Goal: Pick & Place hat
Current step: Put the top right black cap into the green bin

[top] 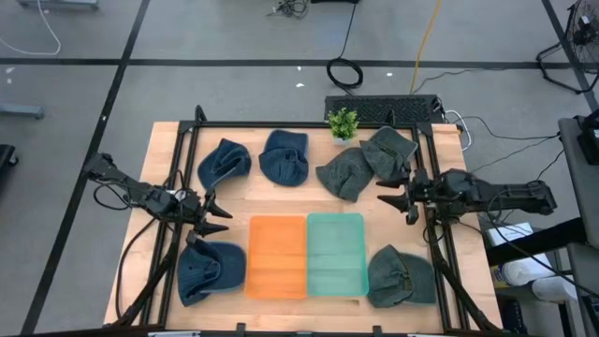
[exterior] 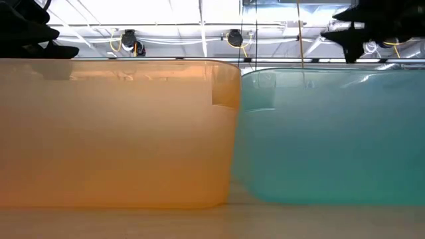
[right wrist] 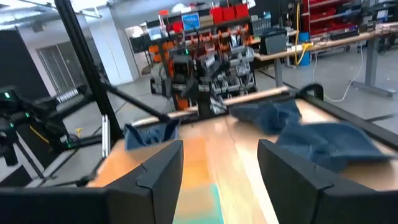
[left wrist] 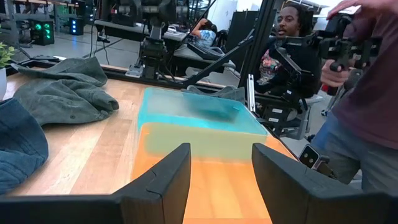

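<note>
Six hats lie flat on the table in the high view. Three are blue [top: 225, 164], [top: 284, 154], [top: 211, 270]. Three are grey-green [top: 346, 171], [top: 388, 150], [top: 401, 276]. An orange bin [top: 277, 255] and a teal bin [top: 336, 253] stand side by side at the middle near edge. My left gripper [top: 213, 215] hovers open left of the orange bin, between two blue hats. My right gripper [top: 395, 199] hovers open right of the teal bin, near the grey-green hats. In the wrist views both pairs of fingers [left wrist: 221, 180], [right wrist: 221, 174] stand apart with nothing between them.
A small potted plant [top: 343, 122] stands at the far edge. A black frame [top: 309, 124] runs around the table. The low view is filled by the orange bin [exterior: 113, 133] and teal bin [exterior: 332, 133]. People stand beyond the table's right side [left wrist: 367, 106].
</note>
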`<action>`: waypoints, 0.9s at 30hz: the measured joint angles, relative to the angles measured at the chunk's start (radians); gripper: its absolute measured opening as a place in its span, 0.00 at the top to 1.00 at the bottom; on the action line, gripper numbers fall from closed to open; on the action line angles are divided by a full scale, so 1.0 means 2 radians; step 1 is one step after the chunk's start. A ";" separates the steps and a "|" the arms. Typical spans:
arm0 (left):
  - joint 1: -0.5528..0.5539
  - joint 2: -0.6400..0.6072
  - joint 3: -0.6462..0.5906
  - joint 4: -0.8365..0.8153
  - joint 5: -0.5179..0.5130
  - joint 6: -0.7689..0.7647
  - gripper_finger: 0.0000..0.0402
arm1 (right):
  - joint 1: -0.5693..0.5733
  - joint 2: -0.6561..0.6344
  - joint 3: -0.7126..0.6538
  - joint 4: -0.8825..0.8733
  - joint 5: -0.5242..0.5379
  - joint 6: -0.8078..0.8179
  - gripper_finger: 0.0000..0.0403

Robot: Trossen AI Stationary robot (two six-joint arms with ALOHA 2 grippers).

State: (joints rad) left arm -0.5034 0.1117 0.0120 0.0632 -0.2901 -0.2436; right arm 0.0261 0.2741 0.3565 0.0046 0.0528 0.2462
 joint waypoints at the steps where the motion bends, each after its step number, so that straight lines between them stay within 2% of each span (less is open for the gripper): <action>1: 0.000 0.000 0.000 0.001 0.000 0.000 0.55 | 0.000 0.012 0.016 -0.007 0.000 0.000 0.52; 7: 0.000 0.000 -0.001 0.006 0.000 0.000 0.55 | 0.000 0.094 0.118 -0.053 0.001 0.002 0.53; 16: 0.000 0.000 -0.001 0.007 0.000 0.000 0.55 | 0.000 0.179 0.240 -0.098 -0.002 -0.002 0.56; 27: 0.000 0.000 -0.001 0.007 0.000 0.000 0.55 | 0.000 0.270 0.413 -0.227 -0.001 -0.026 0.58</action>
State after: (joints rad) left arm -0.5037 0.1120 0.0105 0.0780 -0.2905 -0.2436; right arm 0.0261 0.8147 1.1825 -0.4488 0.0513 0.1936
